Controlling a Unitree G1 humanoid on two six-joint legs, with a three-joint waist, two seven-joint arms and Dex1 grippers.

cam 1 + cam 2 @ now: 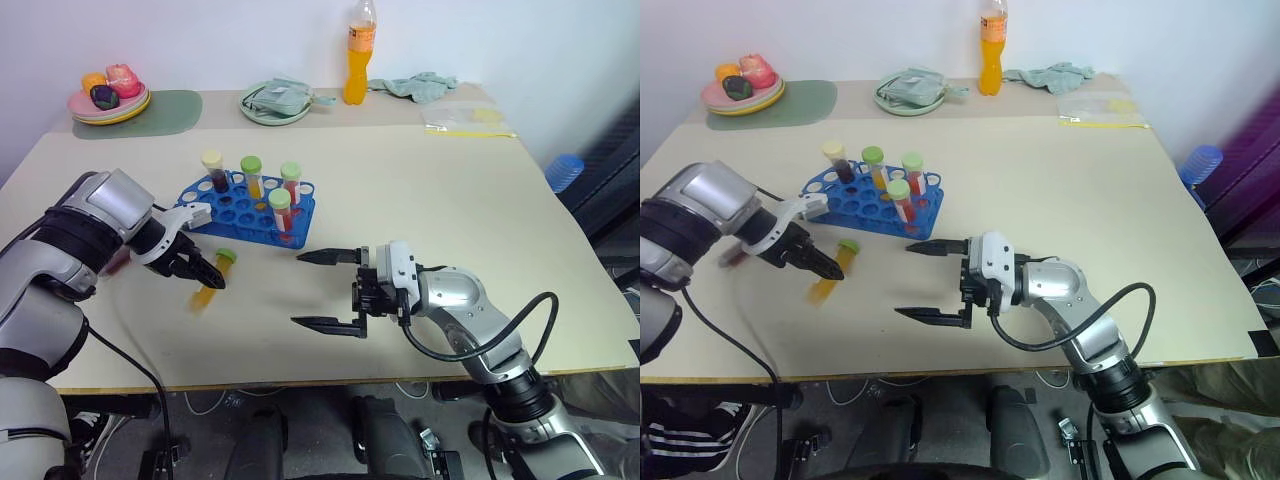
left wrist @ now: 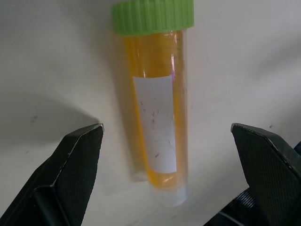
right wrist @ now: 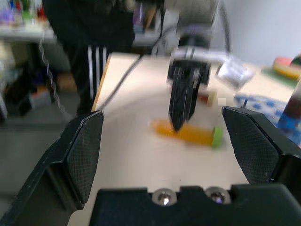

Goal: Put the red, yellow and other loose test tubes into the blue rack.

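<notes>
The left arm's fingers (image 2: 77,165) stand spread astride the yellow tube (image 2: 157,117) lying on the desk (image 1: 420,190) beside the blue rack (image 1: 245,205); closing off-centre could roll it away.

The left pincer (image 1: 205,268) hides part of the yellow tube (image 1: 213,282) lying on the bench (image 1: 420,190), and the tube looks smeared. In the right wrist view the tube (image 3: 190,133) is blurred. In the left wrist view the picture's edge cuts off its green cap (image 2: 153,15).
</notes>
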